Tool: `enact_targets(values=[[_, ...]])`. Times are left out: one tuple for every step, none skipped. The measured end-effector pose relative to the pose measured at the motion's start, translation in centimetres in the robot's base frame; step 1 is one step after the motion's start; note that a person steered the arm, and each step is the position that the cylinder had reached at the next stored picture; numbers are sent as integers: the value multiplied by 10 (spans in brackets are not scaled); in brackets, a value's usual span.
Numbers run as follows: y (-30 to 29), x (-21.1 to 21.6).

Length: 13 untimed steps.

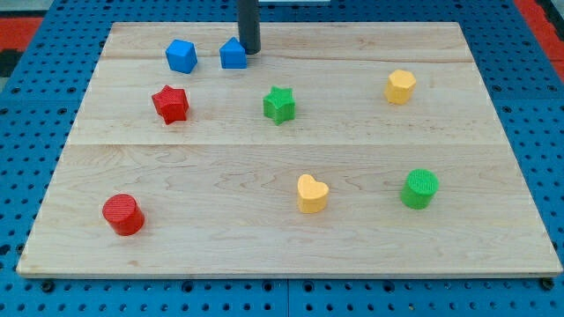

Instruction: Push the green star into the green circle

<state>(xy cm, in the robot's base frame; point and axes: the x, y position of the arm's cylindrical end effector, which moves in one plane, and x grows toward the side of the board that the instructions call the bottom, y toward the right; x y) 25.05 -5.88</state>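
The green star (278, 105) lies on the wooden board (220, 176), a little above the middle. The green circle (420, 188), a short cylinder, stands at the lower right, well apart from the star. My tip (250, 51) is at the view's top, just right of a blue block (233, 55) and touching or nearly touching it. The tip is above and slightly left of the green star, with a clear gap between them.
A second blue block (181, 55) sits at the top left. A red star (170, 104) is left of the green star. A red cylinder (123, 214) is at the lower left. A yellow heart (312, 194) lies left of the green circle. A yellow hexagon (400, 86) is at the upper right.
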Motion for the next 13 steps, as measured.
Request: enact_targets(values=[[-19,0],[-38,0],[38,9],[28,53],[-4,98],[70,116],[101,157],[106,184],[147,194],[154,227],[144,219],[140,249],[154,262]])
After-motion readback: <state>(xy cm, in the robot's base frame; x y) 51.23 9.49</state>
